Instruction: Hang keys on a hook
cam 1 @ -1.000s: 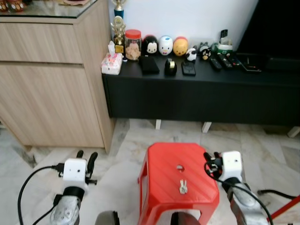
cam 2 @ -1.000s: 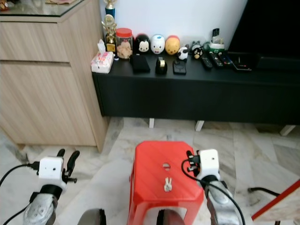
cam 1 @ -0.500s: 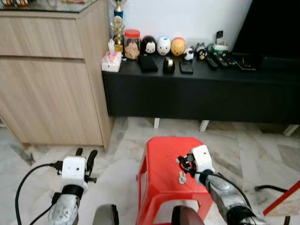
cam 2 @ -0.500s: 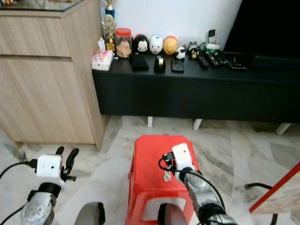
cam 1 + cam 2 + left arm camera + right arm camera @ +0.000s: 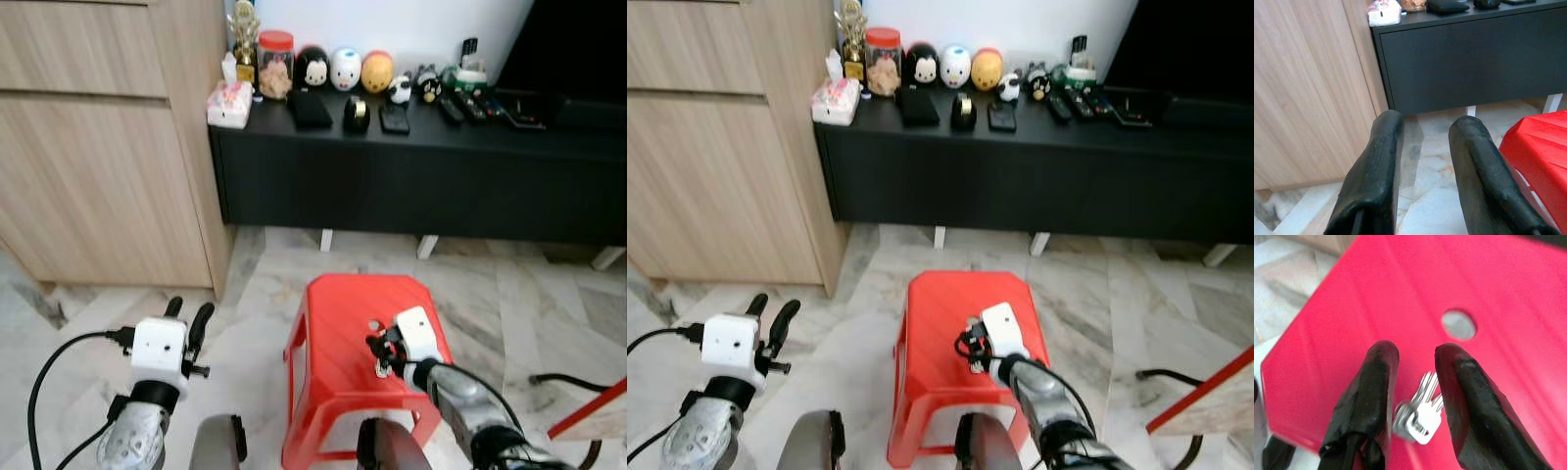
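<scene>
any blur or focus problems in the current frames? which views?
Right wrist view: keys and red stool soft, the fingers close and smeared. Left wrist view: fingers fairly sharp, black cabinet behind clear. Both eye views somewhat soft and evenly lit.

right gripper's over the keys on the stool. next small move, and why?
Probably close the right gripper on the keys. In the right wrist view its fingers are open and straddle the silver keys, which lie flat on the red stool. Nothing is held yet, so a grasp has to come first.

Right hand [image 5: 1413,357] reaches down, fingers parted; left hand [image 5: 1422,147] idles, parted.
</scene>
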Controlling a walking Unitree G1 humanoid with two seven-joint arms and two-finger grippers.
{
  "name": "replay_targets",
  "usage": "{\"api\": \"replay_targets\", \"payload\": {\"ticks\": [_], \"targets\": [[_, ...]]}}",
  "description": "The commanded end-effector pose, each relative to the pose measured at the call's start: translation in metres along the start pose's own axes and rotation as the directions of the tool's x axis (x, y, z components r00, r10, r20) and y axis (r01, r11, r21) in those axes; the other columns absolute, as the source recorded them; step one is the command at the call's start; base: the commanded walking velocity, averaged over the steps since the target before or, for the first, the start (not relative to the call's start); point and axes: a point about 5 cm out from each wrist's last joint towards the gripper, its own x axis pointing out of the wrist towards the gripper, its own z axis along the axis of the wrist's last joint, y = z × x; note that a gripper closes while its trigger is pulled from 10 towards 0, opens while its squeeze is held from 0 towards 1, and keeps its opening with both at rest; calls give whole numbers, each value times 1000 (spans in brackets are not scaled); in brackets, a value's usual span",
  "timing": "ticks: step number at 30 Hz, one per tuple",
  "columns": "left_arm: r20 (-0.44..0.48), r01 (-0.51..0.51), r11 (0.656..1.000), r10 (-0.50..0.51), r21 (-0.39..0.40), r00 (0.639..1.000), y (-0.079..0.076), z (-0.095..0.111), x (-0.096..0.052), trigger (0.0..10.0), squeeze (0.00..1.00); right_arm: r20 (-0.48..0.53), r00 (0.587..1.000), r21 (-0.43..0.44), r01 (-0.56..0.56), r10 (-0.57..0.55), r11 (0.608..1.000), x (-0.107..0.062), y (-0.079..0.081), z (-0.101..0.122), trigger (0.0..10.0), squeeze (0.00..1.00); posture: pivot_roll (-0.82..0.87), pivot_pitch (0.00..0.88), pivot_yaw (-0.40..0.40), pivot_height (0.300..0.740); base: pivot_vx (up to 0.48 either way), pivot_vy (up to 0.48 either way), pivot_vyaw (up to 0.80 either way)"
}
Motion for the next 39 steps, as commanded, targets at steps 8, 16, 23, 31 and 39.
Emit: {"api": "replay_targets", "payload": {"ticks": [8, 16, 23, 31, 39], "targets": [[-3, 11, 1000, -11, 26, 1000, 5, 15, -11, 10000, 0, 20, 1000, 60, -6, 4, 998, -1, 5, -9, 10000, 1000, 196, 175, -115, 584, 0, 0, 0], [-29, 22, 999, -21, 35, 999, 5, 16, -15, 10000, 0, 39, 999, 49, 34, -36, 998, 0, 3, -3, 10000, 0, 203, 209, -99, 584, 0, 0, 0], [-44, 34, 999, -33, 42, 998, 6, 17, -16, 10000, 0, 17, 999, 61, 45, -46, 997, 0, 4, -8, 10000, 0, 203, 221, -89, 584, 0, 0, 0], [-56, 47, 998, -44, 50, 997, 6, 15, -15, 10000, 0, 1, 999, 79, 48, -49, 996, -2, 6, -15, 10000, 0, 204, 219, -85, 584, 0, 0, 0], [-59, 57, 997, -53, 59, 997, 6, 15, -11, 10000, 0, -7, 999, 93, 42, -41, 995, -2, 9, -20, 0, 0, 198, 199, -82, 584, 0, 0, 0]]}}
